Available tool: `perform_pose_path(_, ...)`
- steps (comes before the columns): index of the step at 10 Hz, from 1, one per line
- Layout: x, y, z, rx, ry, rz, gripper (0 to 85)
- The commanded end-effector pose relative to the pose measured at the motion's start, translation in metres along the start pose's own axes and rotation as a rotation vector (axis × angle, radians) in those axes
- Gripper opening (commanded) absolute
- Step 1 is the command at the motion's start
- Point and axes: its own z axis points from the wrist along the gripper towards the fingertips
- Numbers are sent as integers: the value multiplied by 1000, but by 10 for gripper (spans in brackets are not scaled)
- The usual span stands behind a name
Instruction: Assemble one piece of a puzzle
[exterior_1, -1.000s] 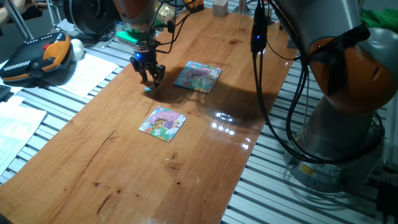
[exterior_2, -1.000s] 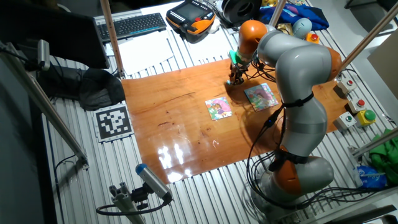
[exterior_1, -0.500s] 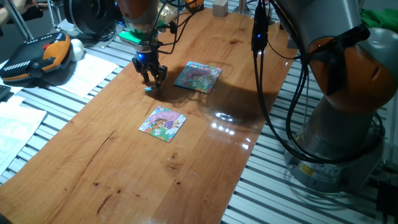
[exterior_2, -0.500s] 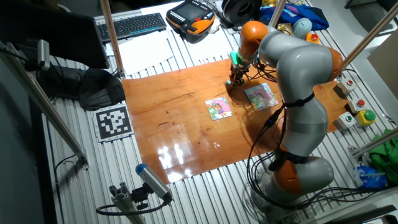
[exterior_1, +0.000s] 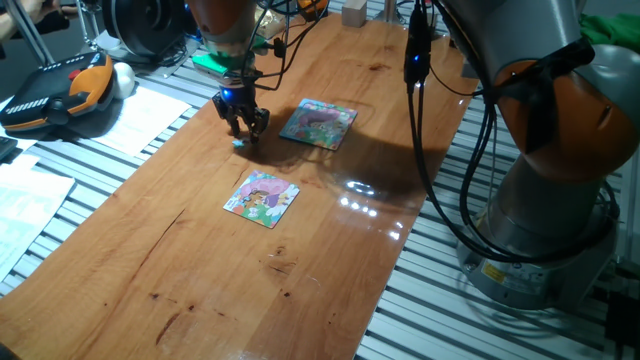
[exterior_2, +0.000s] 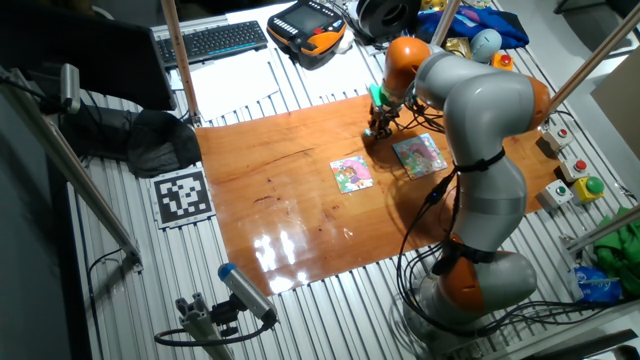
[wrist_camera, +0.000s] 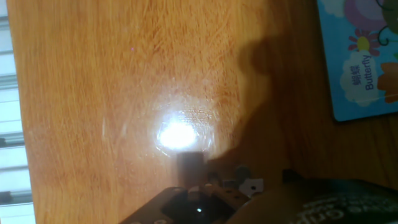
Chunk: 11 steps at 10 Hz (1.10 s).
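Observation:
The piece (exterior_1: 238, 143) is a tiny teal speck lying on the wooden table (exterior_1: 330, 230). My gripper (exterior_1: 244, 130) stands right over and just behind it, fingers pointing down and slightly spread, holding nothing. The puzzle (exterior_1: 262, 198), purple-pink with green and yellow at one edge, lies flat nearer the front, about a hand's width from the gripper. In the other fixed view the gripper (exterior_2: 378, 129) is beyond the puzzle (exterior_2: 351, 173). In the hand view a small whitish shape (wrist_camera: 251, 184), likely the piece, shows at the bottom edge.
A second square puzzle with a light-blue border (exterior_1: 318, 123) lies right of the gripper; it also shows in the hand view (wrist_camera: 364, 59). Lamp glare (wrist_camera: 177, 134) marks the wood. A teach pendant (exterior_1: 55, 92) and papers (exterior_1: 140, 118) lie left of the table.
The hand has shifted only very slightly above the piece. The piece and both puzzles have not moved.

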Motion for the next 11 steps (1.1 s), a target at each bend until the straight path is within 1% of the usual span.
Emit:
perform_pose_path(1, 0, 1, 0, 1, 1, -2, 510)
perform_pose_path(2, 1, 1, 0, 3, 1, -2, 340)
perform_pose_path(7, 0, 2, -1, 2, 3, -8, 340)
perform_pose_path(10, 0, 2, 0, 2, 9, -18, 340)
perform_pose_path(11, 0, 2, 0, 2, 9, -24, 170)
